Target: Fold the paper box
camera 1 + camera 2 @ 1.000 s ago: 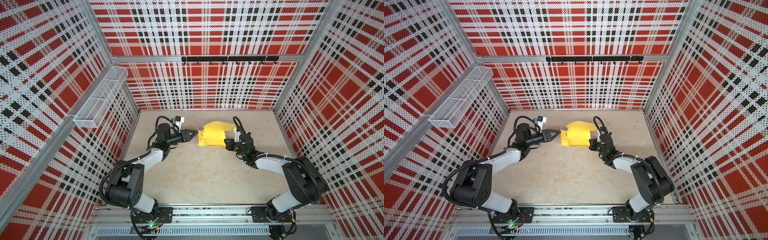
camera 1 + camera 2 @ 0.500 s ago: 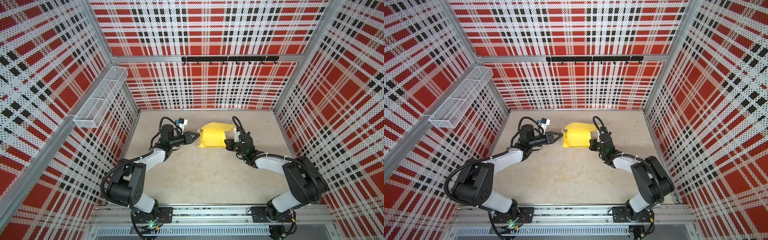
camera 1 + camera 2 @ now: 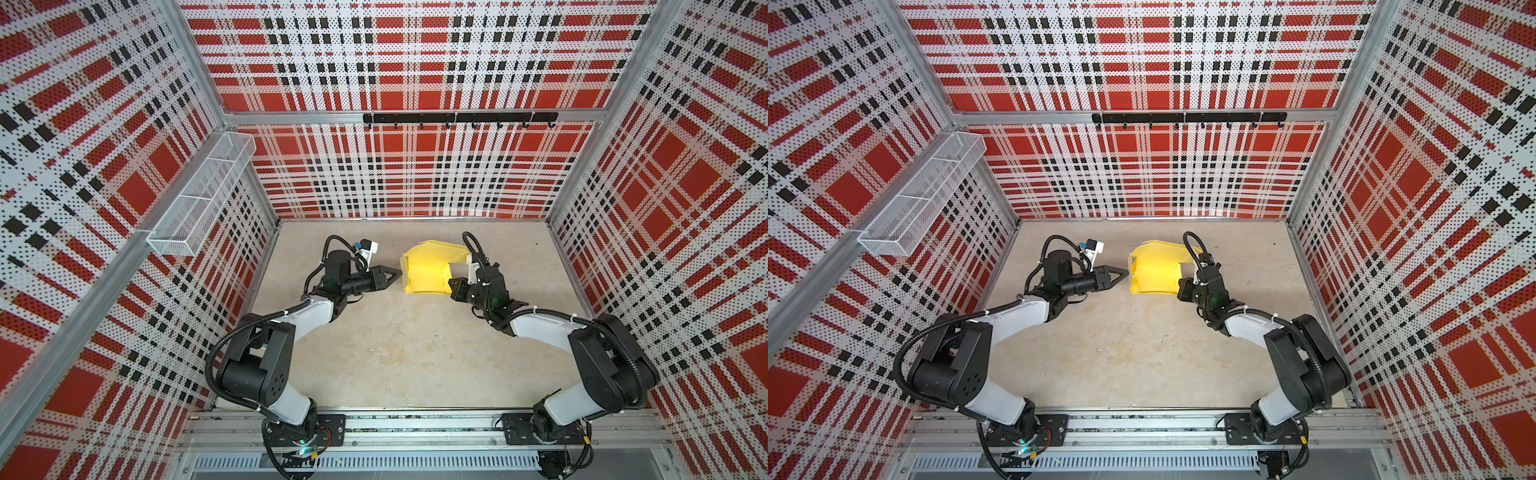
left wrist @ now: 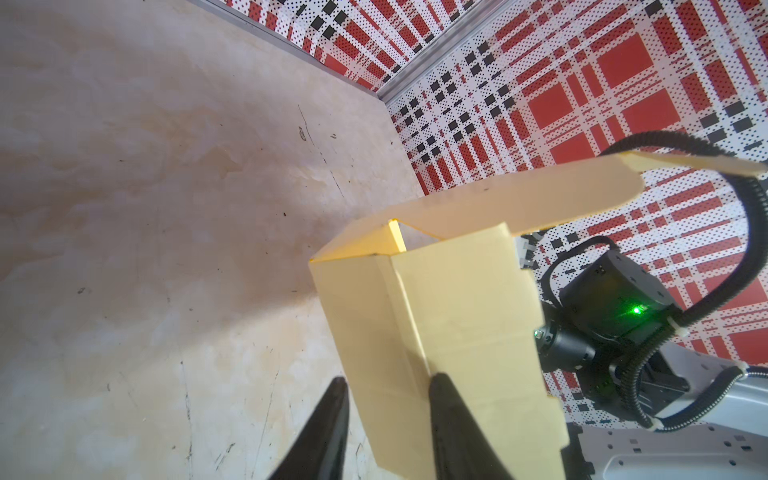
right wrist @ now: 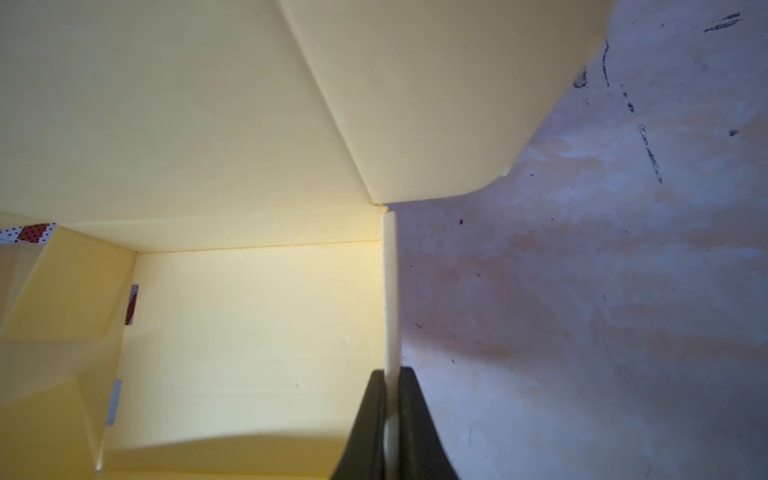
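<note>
The right gripper (image 5: 391, 376) pinches one wall edge of the paper box (image 3: 426, 274), the left gripper (image 3: 395, 273) sits jaws-parted just beside the opposite wall, and open table (image 3: 395, 357) lies nearside.

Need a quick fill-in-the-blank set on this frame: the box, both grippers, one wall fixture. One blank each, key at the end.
1. The paper box on the table is coloured ____.
2. The right gripper is ____ on one thin wall of the box.
3. The left gripper, at the box's opposite side, has its jaws ____.
4. The hook rail is mounted on the ____ wall of the cell.

Missing words: yellow; shut; open; back.
</note>
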You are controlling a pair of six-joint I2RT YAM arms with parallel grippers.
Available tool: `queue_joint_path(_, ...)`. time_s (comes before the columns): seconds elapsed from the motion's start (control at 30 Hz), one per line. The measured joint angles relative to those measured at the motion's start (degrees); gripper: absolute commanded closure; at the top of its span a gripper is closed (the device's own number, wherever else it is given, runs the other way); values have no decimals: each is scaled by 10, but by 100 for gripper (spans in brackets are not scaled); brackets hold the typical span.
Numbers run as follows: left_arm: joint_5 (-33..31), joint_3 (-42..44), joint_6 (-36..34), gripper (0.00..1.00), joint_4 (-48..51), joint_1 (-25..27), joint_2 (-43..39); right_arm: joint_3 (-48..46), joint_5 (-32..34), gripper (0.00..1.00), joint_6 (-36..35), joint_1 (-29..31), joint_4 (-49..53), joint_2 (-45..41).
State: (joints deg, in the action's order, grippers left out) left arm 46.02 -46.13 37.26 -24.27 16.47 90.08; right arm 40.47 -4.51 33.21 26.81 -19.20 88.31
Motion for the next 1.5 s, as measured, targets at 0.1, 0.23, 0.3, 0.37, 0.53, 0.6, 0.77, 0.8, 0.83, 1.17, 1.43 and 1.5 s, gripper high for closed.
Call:
queue_joint_path(0.1,3,-2,12,52,0,0,0,0,1,90,-3,1,4,0)
queue_joint_path(0.23,12,-2,26,48,-2,-1,-4,0,3,90,-7,2,6,-2)
queue_joint_path(0.3,16,-2,30,48,-5,-3,-7,3,3,90,-7,2,10,-2)
queue_joint_path(0.37,18,-2,32,47,-7,-3,-9,10,3,90,-9,2,21,-2)
queue_joint_path(0.53,17,-2,26,45,-9,-2,-9,18,5,90,-11,2,24,-2)
queue_joint_path(0.6,14,-2,15,45,-4,-2,-9,19,5,90,-11,2,27,-2)
queue_joint_path(0.77,-13,-2,-8,46,23,18,-8,19,10,90,-11,4,34,-1)
queue_joint_path(0.8,-17,-3,-13,46,32,23,-7,19,11,90,-11,5,35,-1)
queue_joint_path(0.83,-22,-4,-17,46,42,27,-6,19,11,90,-12,6,36,-1)
queue_joint_path(1.17,-61,-14,-42,50,98,31,5,19,20,90,-20,9,45,-1)
queue_joint_path(1.43,-88,-21,-46,56,122,31,12,26,22,90,-20,9,51,-1)
queue_joint_path(1.5,-94,-21,-46,56,127,31,15,26,24,90,-20,10,51,-1)
